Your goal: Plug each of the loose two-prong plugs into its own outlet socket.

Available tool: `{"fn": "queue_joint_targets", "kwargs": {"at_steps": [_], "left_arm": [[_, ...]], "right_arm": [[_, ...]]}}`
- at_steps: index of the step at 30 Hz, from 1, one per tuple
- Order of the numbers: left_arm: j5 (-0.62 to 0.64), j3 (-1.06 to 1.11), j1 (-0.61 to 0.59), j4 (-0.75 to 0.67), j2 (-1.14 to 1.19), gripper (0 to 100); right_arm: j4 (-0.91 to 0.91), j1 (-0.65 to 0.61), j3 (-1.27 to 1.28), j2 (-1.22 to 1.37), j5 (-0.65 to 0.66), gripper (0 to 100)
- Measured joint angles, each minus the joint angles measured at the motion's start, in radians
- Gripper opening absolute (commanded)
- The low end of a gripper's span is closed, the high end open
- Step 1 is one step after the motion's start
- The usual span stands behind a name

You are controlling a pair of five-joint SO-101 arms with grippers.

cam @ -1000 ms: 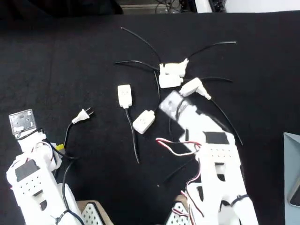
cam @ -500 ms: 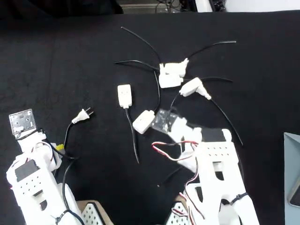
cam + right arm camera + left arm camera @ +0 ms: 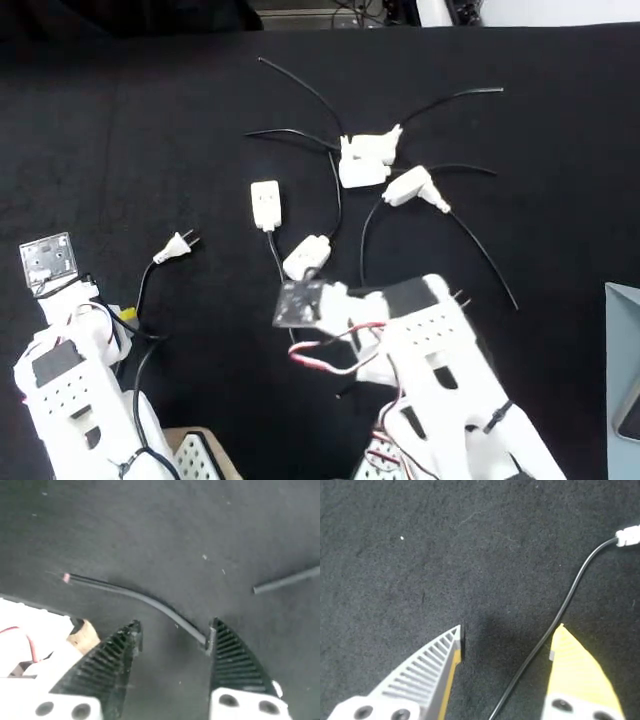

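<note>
– Checking status: where's the loose plug [image 3: 177, 245]?
– On the black table [image 3: 120, 120], just ahead of the left arm, prongs pointing away from it. The plug lead [image 3: 560, 615] runs between the fingers of the left claw [image 3: 510, 627], which is wide open and grips nothing.
– Sockets?
– First socket [image 3: 265, 203] is mid-table. Second socket [image 3: 307, 258] sits tilted, nearer the right arm.
– Right claw [image 3: 175, 621]?
– Spread open, empty, over a stray black cable [image 3: 145, 599] lying flat; the cable meets one fingertip.
</note>
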Motion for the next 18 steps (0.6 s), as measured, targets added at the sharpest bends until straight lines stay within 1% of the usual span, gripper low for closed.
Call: {"fn": "queue_joint_targets", "kwargs": {"at_steps": [6,10,18], "left_arm": [[0.0,0.0,0.0,0.0,0.0,29],[0.0,0.0,0.0,0.0,0.0,29],[0.0,0.0,0.0,0.0,0.0,29]], "right_arm": [[0.002,-0.11,0.002,0.0,0.0,21.1],[0.044,-0.166,0.011,0.0,0.0,21.1],[0.054,-0.187,0.011,0.0,0.0,21.1]]}}
